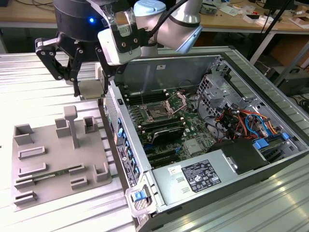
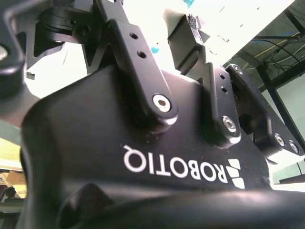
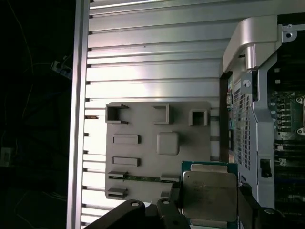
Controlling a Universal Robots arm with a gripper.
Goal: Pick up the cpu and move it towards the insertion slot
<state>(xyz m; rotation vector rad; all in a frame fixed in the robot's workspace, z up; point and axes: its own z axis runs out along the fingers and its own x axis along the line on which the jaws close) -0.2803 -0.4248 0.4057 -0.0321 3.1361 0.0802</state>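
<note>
Where the arm hangs above the ribbed metal tabletop (image 1: 34, 72), its gripper (image 1: 90, 93) is closed onto the cpu (image 1: 90, 89), one black finger pressed against each of two opposite edges. The chip is off the surface, held flat with its pale metal top up, above the far edge of the grey fixture plate (image 1: 53, 145) and just beside the wall of the open computer case (image 1: 188, 67), on the exterior view's left of it. In the first wrist view the cpu (image 3: 209, 193) shows its silvery lid and a green rim, with the fixture plate (image 3: 143, 119) lying below it. The insertion slot (image 1: 158, 114) lies inside the case on the green board, well apart from the chip, its shiny retention frame (image 1: 176, 100) tipped up and open. In the second wrist view the gripper's black linkage bars (image 2: 143, 67) sit close against the lens.
</note>
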